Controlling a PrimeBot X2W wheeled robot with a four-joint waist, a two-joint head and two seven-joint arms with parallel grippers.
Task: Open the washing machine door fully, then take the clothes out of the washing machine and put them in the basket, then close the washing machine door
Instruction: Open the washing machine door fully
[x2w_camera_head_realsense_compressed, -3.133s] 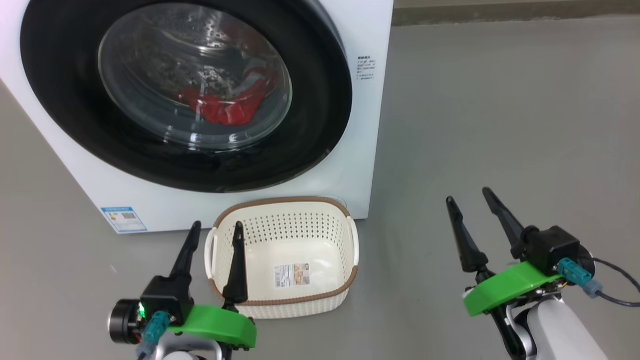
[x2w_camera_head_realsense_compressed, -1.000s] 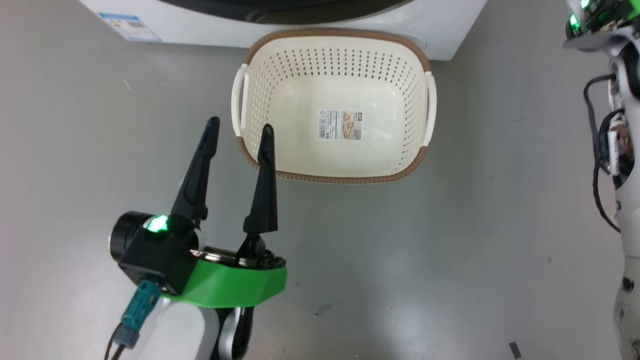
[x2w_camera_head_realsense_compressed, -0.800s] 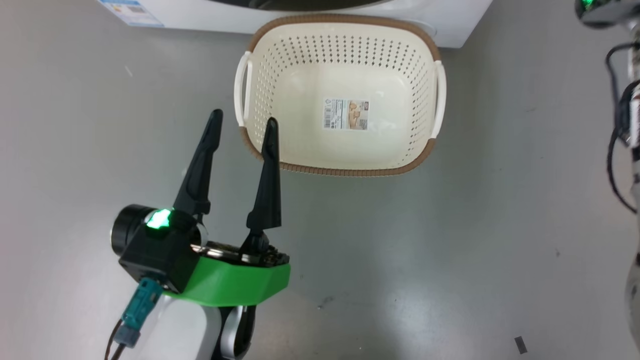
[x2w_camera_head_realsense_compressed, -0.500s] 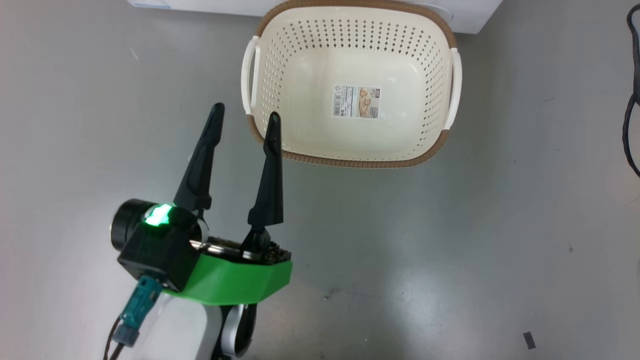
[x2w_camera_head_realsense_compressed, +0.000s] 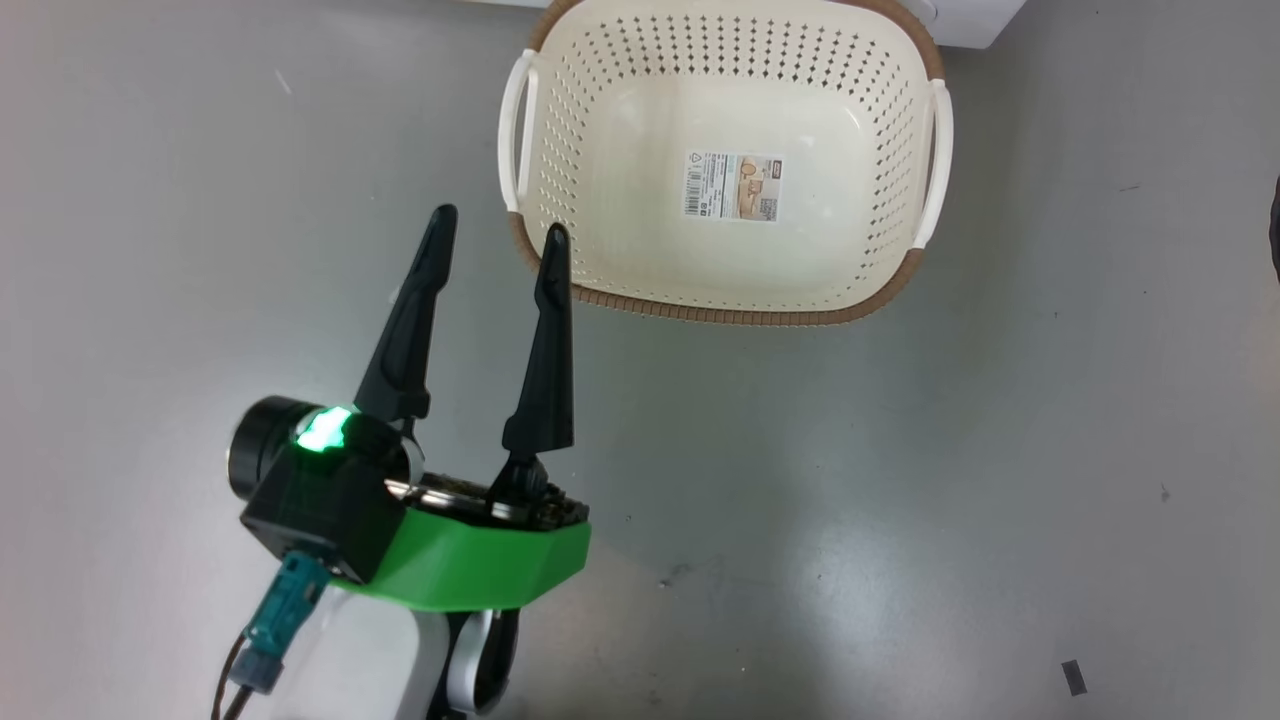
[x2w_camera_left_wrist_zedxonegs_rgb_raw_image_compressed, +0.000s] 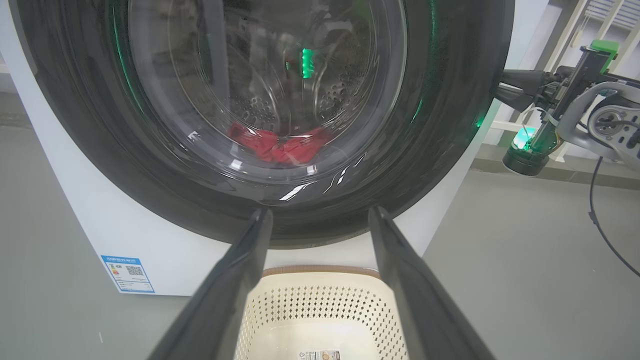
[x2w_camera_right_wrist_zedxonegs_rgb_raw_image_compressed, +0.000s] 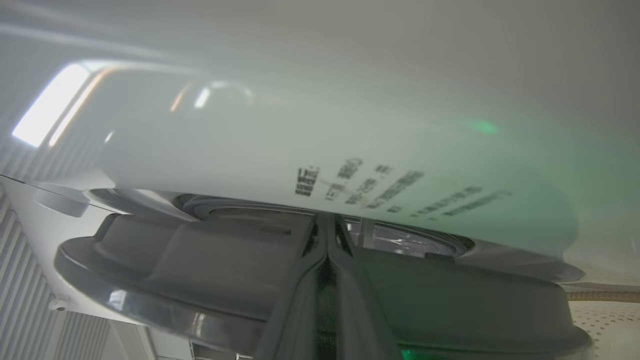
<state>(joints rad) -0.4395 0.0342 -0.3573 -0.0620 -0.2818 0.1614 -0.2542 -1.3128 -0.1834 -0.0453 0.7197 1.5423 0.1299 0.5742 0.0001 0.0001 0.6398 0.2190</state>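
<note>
The top of the washing machine (x2w_camera_left_wrist_zedxonegs_rgb_raw_image_compressed: 100, 225) is getting cut off in the left wrist view. The clothes (x2w_camera_left_wrist_zedxonegs_rgb_raw_image_compressed: 280, 145) are showing only as a red heap behind the reflections in the washing machine door (x2w_camera_left_wrist_zedxonegs_rgb_raw_image_compressed: 450, 125). The basket (x2w_camera_head_realsense_compressed: 730, 315) is sitting on the floor (x2w_camera_head_realsense_compressed: 900, 500) just before the machine, its far rim cropped. The left gripper (x2w_camera_head_realsense_compressed: 500, 220) is hovering by its near left corner, fingers spread on nothing. The right gripper (x2w_camera_right_wrist_zedxonegs_rgb_raw_image_compressed: 327, 225) is pointing pressed-together fingers at the door's edge; whether they touch, I cannot tell. The blue label (x2w_camera_left_wrist_zedxonegs_rgb_raw_image_compressed: 127, 273), the basket's paper label (x2w_camera_head_realsense_compressed: 733, 187) and the blurred dark print (x2w_camera_right_wrist_zedxonegs_rgb_raw_image_compressed: 360, 187) are proving unreadable.
</note>
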